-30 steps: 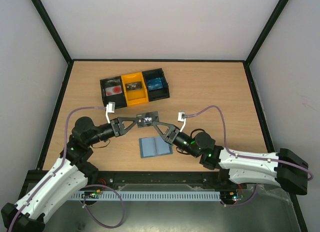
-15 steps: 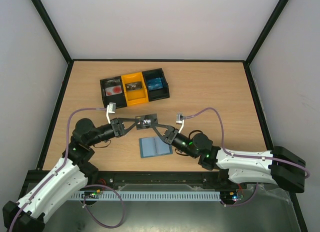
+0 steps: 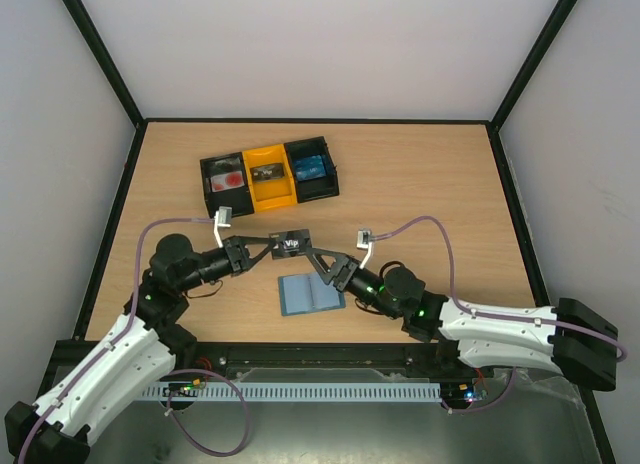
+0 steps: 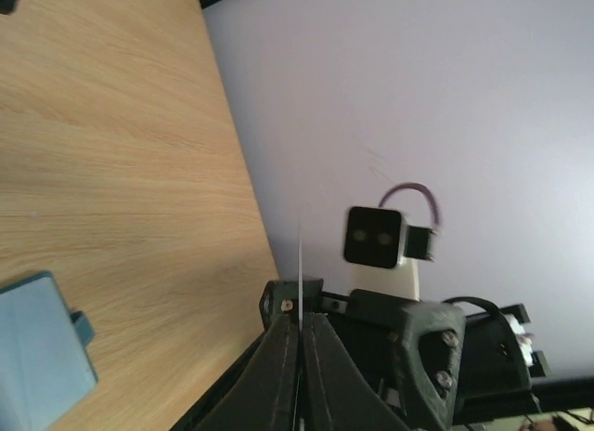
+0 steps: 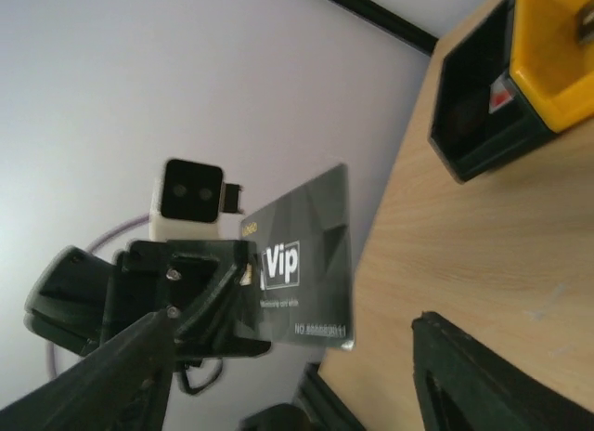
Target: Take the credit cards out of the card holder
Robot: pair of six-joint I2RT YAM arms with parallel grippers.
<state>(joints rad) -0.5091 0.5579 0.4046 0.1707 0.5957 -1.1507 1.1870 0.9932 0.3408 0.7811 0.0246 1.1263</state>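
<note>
Black plastic card (image 3: 291, 243) mid-frame in top view, held in air, pinched by left gripper (image 3: 272, 246); right gripper (image 3: 318, 263) spread beside it. We judge card light, stiff, slick: pinch flat faces near short edge. Card holder (image 3: 310, 295) lies just below.

Card holder (image 3: 310, 295) lies open on surface (image 3: 430, 184), near front edge. Card (image 3: 290, 244) hangs above surface, just behind card holder, pinched at its left end by left claw (image 3: 270, 245). Right claw (image 3: 318, 263) sits at card's right end, before it. Three-compartment tray (image 3: 268, 174) rests farther back, left of centre.
</note>
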